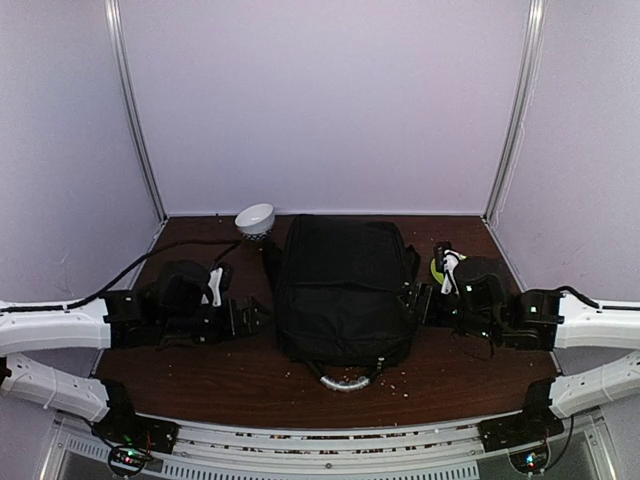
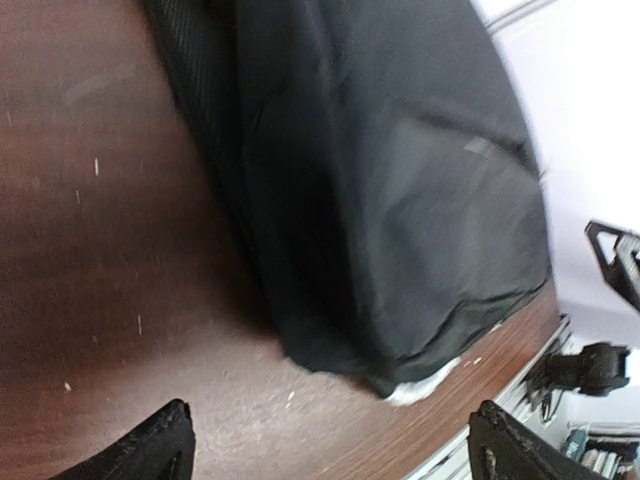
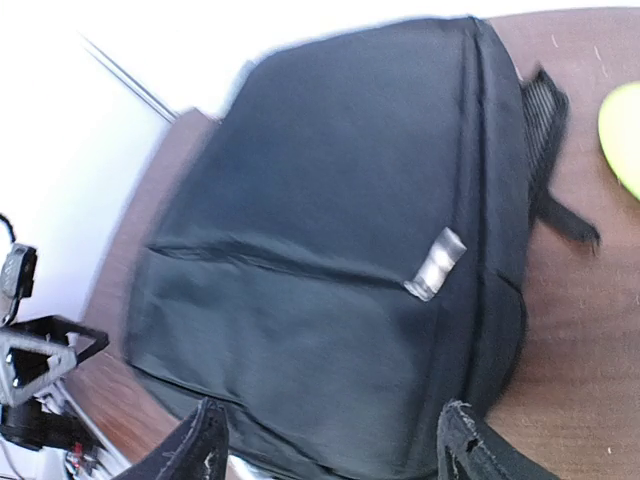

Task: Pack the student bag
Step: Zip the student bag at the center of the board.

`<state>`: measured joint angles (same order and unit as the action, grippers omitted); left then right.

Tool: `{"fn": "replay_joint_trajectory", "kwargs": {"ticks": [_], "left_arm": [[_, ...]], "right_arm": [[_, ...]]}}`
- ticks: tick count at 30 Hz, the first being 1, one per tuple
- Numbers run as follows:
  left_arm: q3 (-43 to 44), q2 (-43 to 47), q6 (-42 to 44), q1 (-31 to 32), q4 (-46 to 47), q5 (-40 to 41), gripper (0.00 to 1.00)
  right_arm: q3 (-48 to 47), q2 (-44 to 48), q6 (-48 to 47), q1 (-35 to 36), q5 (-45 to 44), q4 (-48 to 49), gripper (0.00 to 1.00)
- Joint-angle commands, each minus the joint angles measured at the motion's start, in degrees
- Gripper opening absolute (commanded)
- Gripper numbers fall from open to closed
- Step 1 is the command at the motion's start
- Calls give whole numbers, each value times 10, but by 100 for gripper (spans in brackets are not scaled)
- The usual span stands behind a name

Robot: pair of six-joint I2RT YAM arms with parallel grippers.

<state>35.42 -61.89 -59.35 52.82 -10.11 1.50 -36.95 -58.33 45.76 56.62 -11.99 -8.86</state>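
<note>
The bag (image 1: 345, 290) lies flat at the centre of the table (image 1: 200, 375), between the two arms. Its curved grey-white handle (image 1: 345, 381) points toward the near edge. The flat black panel faces up, and the right wrist view shows a small grey tag (image 3: 435, 265) on it.

Left gripper (image 1: 258, 317): positioned just beside the left edge of the bag, low over the table. In the left wrist view the left gripper (image 2: 335, 455) stands released: the two fingertips (image 2: 160, 445) are spread wide, with only bare table and the corner of the bag (image 2: 380, 200) ahead of them. Nothing is held.

Right gripper (image 1: 413, 300): positioned at the right edge of the bag. In the right wrist view the right gripper (image 3: 330, 455) is also released: the fingertips (image 3: 470, 450) stand well apart, and the bag (image 3: 330, 250) fills the view beyond them. No fabric is pinched between them.

Other items:
- A white bowl (image 1: 255, 218) sits at the far side of the table, left of the bag.
- A yellow-green object (image 1: 437, 268) lies on the table near the bag's far right corner; its edge shows in the right wrist view (image 3: 622, 130). Its kind cannot be told.
- Small light specks (image 1: 400, 381) are scattered on the table near the handle.
</note>
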Motion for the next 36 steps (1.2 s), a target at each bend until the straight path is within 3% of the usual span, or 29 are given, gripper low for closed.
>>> {"fn": "replay_joint_trajectory", "kwargs": {"ticks": [1, 5, 10, 13, 19, 23, 29, 32, 36], "left_arm": [[-37, -45, -26, 19, 118, -8, 96], [-9, -95, -8, 19, 133, -29, 87], [14, -100, -16, 14, 63, 14, 78], [-3, -58, -28, 12, 24, 53, 75], [-49, 85, -67, 12, -82, 155, 78], [-82, 192, -80, 10, -132, 192, 84], [-104, 253, -57, -3, -133, 196, 85], [-119, 226, -35, -55, -86, 139, 86], [-155, 147, -58, -159, 75, -14, 81]], "right_arm": [[37, -33, 45, -8, -6, 1, 71], [43, -70, 90, -8, -4, 50, 64], [17, -143, 125, 18, 22, 130, 50], [-43, -222, 122, 48, 37, 159, 49], [-184, -360, 41, 85, 194, 237, 55], [-229, -323, -35, 115, 145, 141, 64], [-101, -173, -13, 80, 28, 116, 68], [-19, -134, 41, 46, 17, 141, 68], [30, -130, 84, 24, 20, 198, 66]]}}
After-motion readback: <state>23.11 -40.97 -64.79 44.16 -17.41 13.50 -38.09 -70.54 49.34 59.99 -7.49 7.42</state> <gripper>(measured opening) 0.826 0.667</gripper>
